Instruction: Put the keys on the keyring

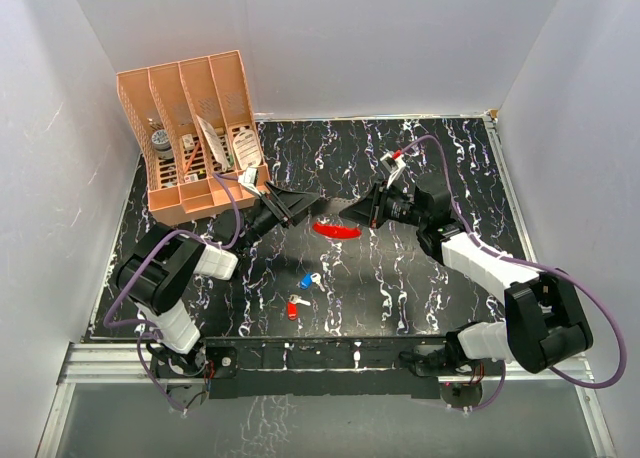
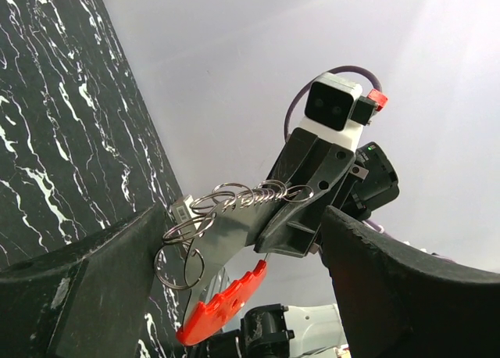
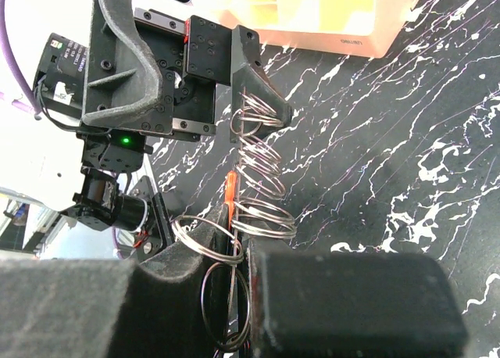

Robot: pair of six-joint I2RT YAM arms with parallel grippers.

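The keyring (image 1: 335, 230) hangs between the two grippers over the middle of the black mat, with its red curved strip (image 2: 223, 303) lowest. Its grey band (image 2: 226, 229) carries several small wire rings (image 2: 234, 195). My right gripper (image 1: 360, 212) is shut on the band's end, which shows edge-on between its pads (image 3: 234, 272). My left gripper (image 1: 292, 206) is open, its two fingers (image 2: 86, 280) on either side of the keyring, one fingertip (image 3: 262, 100) by the wire rings (image 3: 262, 170). The keys lie on the mat nearer the arms: a blue-headed one (image 1: 306, 280) and a red-headed one (image 1: 293, 308).
A peach slotted organizer (image 1: 190, 138) with small items stands at the mat's back left corner, just behind the left gripper. White walls close in the mat on the left, back and right. A metal rail (image 1: 300, 363) runs along the near edge.
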